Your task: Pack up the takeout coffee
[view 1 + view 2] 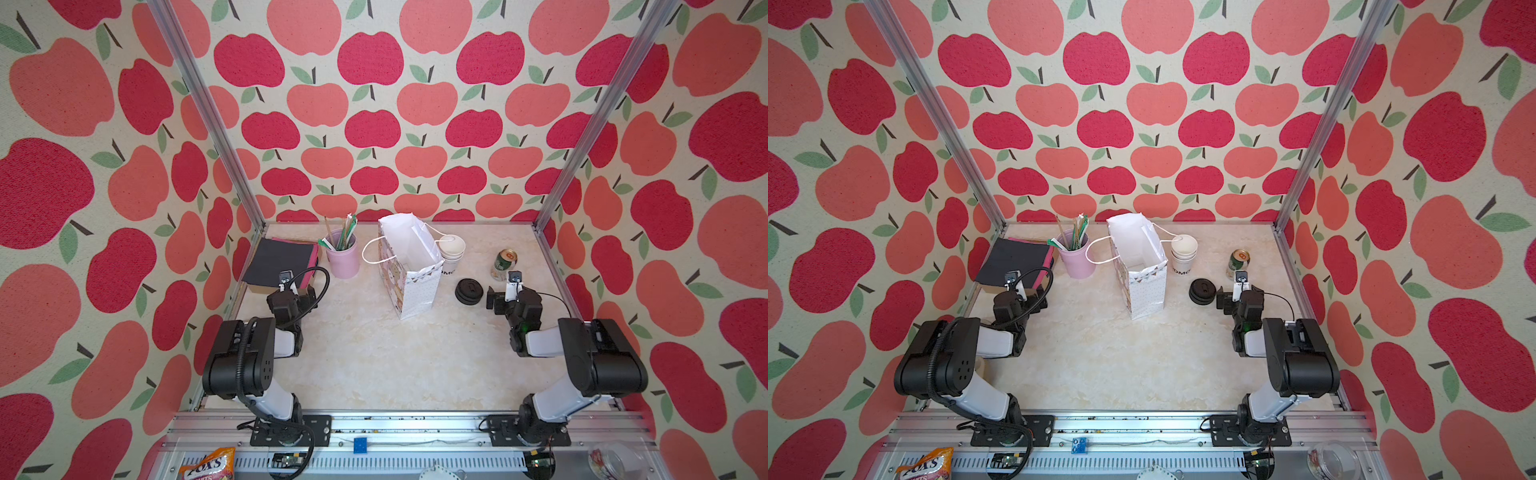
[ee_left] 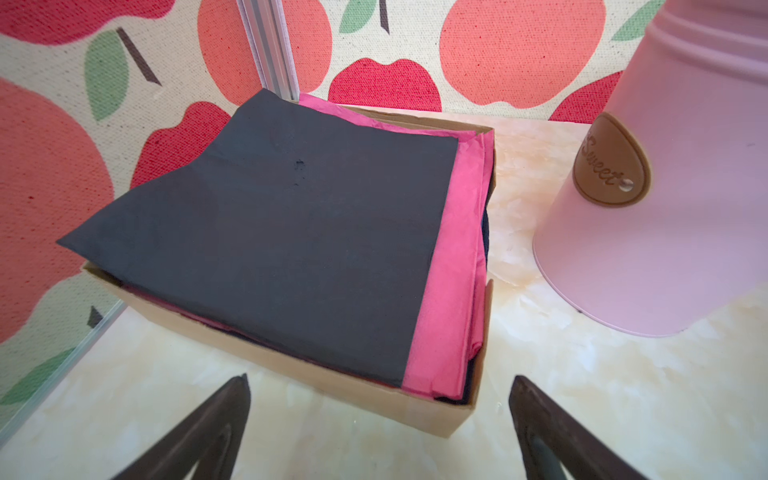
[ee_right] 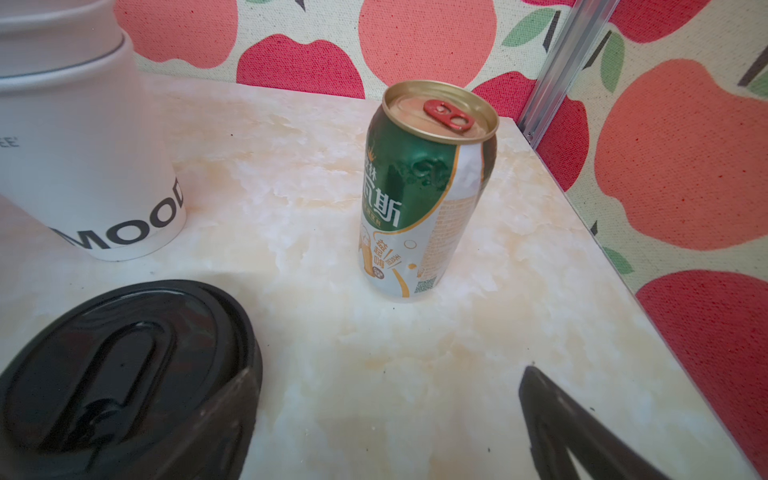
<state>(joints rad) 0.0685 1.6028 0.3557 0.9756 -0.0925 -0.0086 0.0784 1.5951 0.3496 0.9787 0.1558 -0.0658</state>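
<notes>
The takeout coffee is out of view: no lidded cup shows. A black sip lid (image 1: 468,291) (image 3: 124,365) lies flat on the table. Behind it stands a stack of white cups (image 1: 452,249) (image 3: 83,166) with dark lettering low on the side. A white gift bag (image 1: 415,291) (image 1: 1144,291) stands open in the middle. My right gripper (image 1: 512,291) (image 3: 388,370) is open just right of the lid, one finger beside its rim, holding nothing. My left gripper (image 1: 291,291) (image 2: 380,380) is open and empty in front of a cardboard box (image 2: 374,395).
A green drink can (image 1: 504,264) (image 3: 419,195) stands upright beyond my right gripper, near the right frame post. The cardboard box holds black and pink paper (image 1: 278,257). A pink bucket (image 1: 343,259) (image 2: 665,208) of sticks stands between box and bag.
</notes>
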